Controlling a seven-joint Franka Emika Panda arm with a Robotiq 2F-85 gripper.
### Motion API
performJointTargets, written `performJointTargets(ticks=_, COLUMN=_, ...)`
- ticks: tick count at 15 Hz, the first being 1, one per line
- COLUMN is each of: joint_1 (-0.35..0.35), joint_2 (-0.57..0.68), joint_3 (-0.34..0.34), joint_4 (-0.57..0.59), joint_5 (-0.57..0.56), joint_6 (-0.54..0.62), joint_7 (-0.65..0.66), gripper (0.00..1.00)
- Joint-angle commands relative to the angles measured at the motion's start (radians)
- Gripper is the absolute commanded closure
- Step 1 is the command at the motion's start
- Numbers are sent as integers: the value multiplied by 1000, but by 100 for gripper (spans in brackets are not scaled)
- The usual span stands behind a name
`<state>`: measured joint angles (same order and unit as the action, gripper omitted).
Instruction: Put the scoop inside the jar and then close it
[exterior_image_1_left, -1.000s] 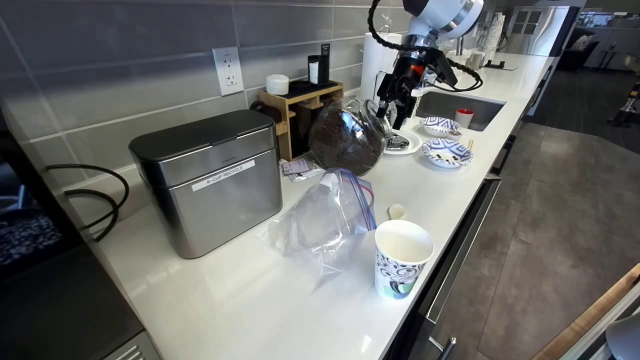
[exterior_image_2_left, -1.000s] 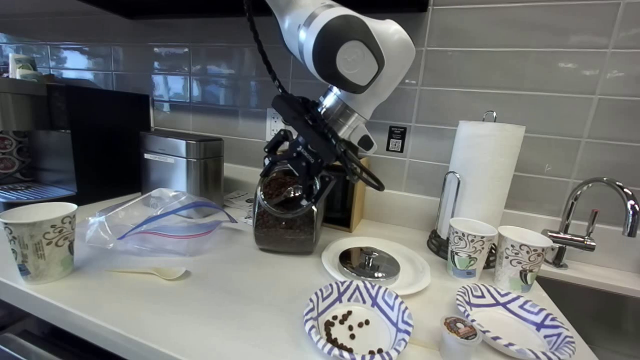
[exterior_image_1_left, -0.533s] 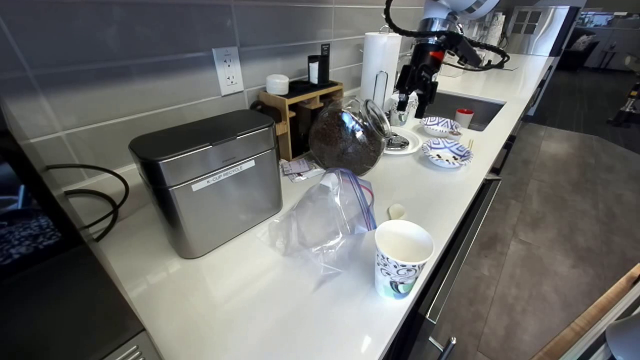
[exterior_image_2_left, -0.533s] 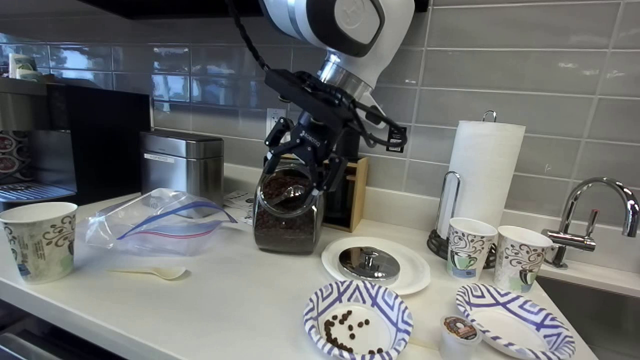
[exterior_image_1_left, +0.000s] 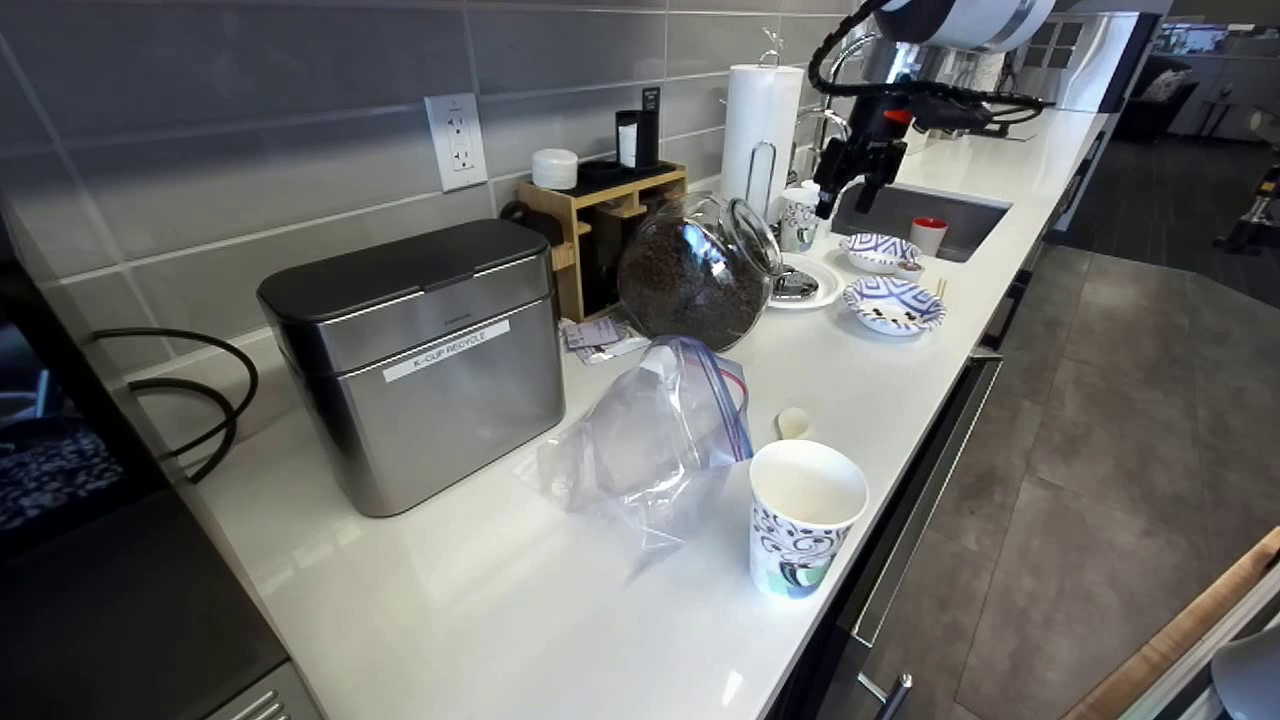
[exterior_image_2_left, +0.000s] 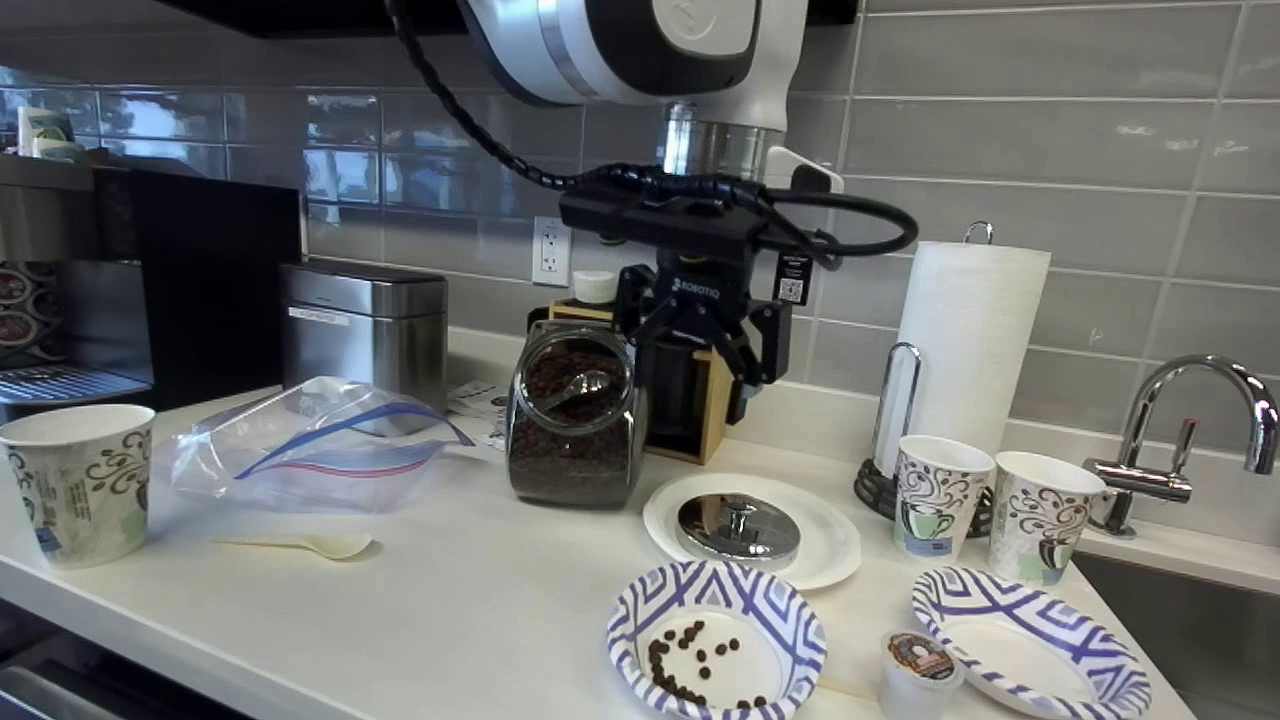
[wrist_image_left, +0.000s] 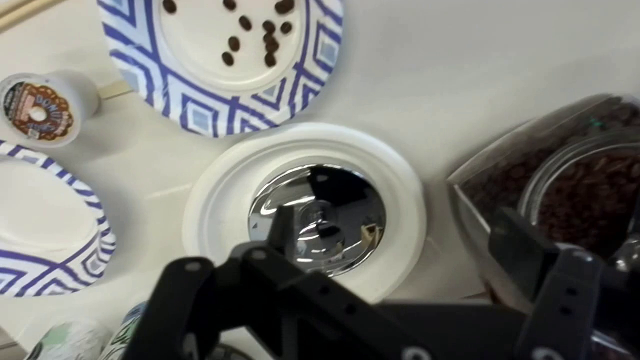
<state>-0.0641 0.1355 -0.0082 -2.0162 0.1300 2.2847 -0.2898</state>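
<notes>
Scoop (exterior_image_2_left: 588, 383) is sitting in the jar (exterior_image_2_left: 570, 475), off to one side of the gripper (wrist_image_left: 402, 237), which is spread wide. Lid (exterior_image_2_left: 738, 545) is down below it on the white plate (exterior_image_2_left: 832, 540).

Scoop (exterior_image_2_left: 585, 385) in jar (exterior_image_2_left: 572, 475), lid (exterior_image_2_left: 738, 532) on nearby plate (exterior_image_2_left: 832, 542)

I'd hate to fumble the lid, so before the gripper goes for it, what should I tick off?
1. Is the scoop inside the jar? Ok; it shows within.
2. Does the scoop sit deep enough for closing? Cannot tell.
3. Is the lid on the white plate with its knob up? Ok.
4. Is the gripper open, holding nothing? Ok.
5. Is the knob centred between the fingers? Not ok; in the wrist view it shows much nearer one.
</notes>
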Motion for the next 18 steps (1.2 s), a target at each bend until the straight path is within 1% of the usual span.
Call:
performJointTargets(ticks=1, joint_1=13, joint_2=13, joint_3=-17, joint_4=-66, joint_5=-62, joint_6=181, joint_7=123, gripper=0)
performJointTargets(ticks=2, joint_1=14, joint_2=30, joint_3=-20, joint_4=-69, joint_5=-77, joint_6=218, joint_7=148, gripper=0)
performJointTargets(ticks=5, joint_1=13, joint_2=81, joint_3=-25, joint_4=-57, joint_5=-96, joint_6=268, joint_7=203, gripper=0)
performJointTargets(ticks=6, joint_1=8, joint_2=100, joint_3=-21, joint_4=-46, joint_5=-81, joint_6=266, joint_7=194, gripper=0)
performJointTargets(ticks=11, joint_1=4, joint_2=189, joint_3=-30, joint_4=13, joint_5=-83, joint_6=287, joint_7=215, gripper=0)
performJointTargets(ticks=15, joint_1=3, joint_2=269, joint_3=-38, joint_4=104, joint_5=-84, joint_6=274, joint_7=239, gripper=0)
performJointTargets(ticks=18, joint_1=-1, joint_2=320, joint_3=-27, joint_4=175, joint_5=-65, joint_6=255, joint_7=234, gripper=0)
